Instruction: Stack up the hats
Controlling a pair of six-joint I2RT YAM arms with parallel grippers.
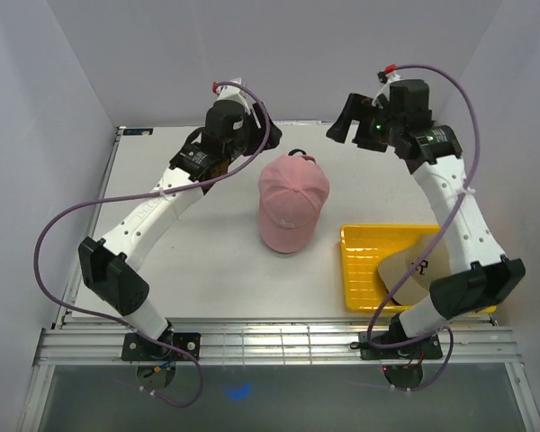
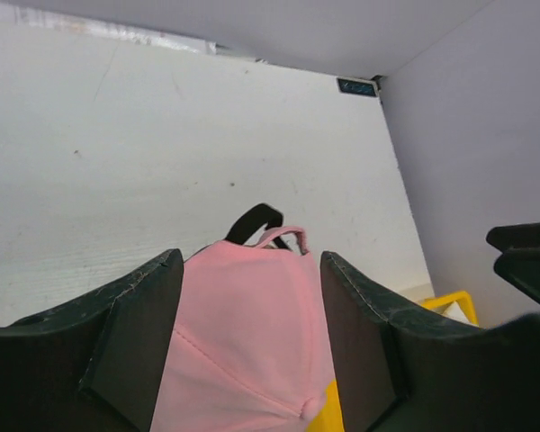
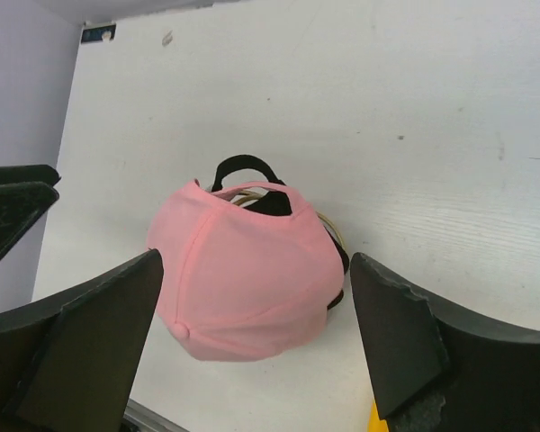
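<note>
Logo [image 1: 422, 266] on tan cap [image 1: 403, 272], ylw tray [image 1: 360, 237]: dark, illegible.

Top camera: mounted high at the near edge, looking down over the whole table [image 1: 207, 261]. Left wrist camera: close above the pink cap [image 2: 252, 333], facing the far right corner. Right wrist camera: farther back, facing the far left corner. All three views share the cap.

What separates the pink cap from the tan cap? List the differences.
Colour: the pink cap is pink, the tan cap beige with a dark front logo. Place: the pink cap sits on the table atop a black cap; the tan cap lies in the yellow tray. View: the pink cap shows whole, the tan cap is partly hidden by the right arm. Both are brimmed fabric caps.
</note>
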